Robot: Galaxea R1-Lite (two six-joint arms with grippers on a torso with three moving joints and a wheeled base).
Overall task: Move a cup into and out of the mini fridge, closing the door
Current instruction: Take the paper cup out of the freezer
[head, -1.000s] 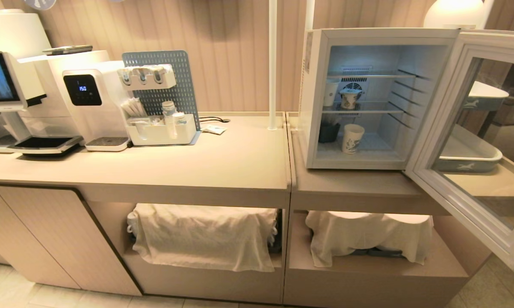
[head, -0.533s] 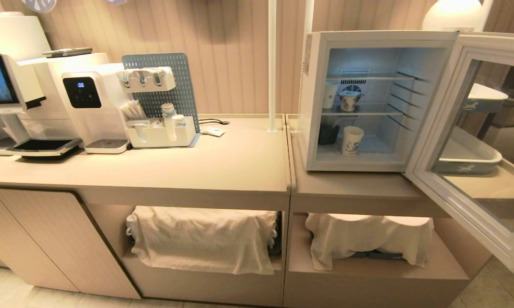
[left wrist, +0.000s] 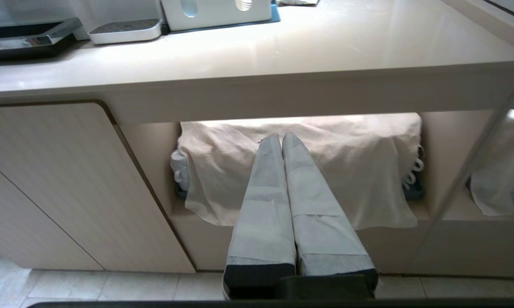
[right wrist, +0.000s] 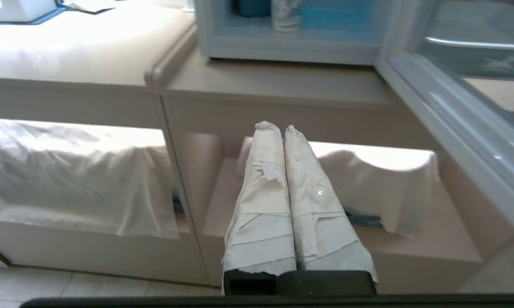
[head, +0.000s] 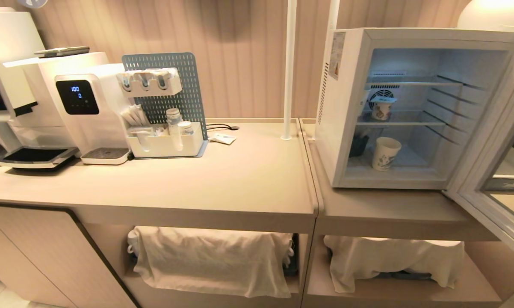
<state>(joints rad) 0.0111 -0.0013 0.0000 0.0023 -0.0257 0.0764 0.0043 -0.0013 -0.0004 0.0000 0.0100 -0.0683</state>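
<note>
Wrist views, left gripper [left wrist: 282, 137] and right gripper [right wrist: 277, 127] low before the counter, fingers clenched, empty.

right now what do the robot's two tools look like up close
Each tool has two long, tapered fingers wrapped in pale tape on a black base. The left tool has smooth, grey-white wrapping with tidy seams. The right tool has creamier, wrinkled wrapping, with torn flaps and frayed edges near the base. No cables or markings show, and neither arm appears in the head view.
</note>
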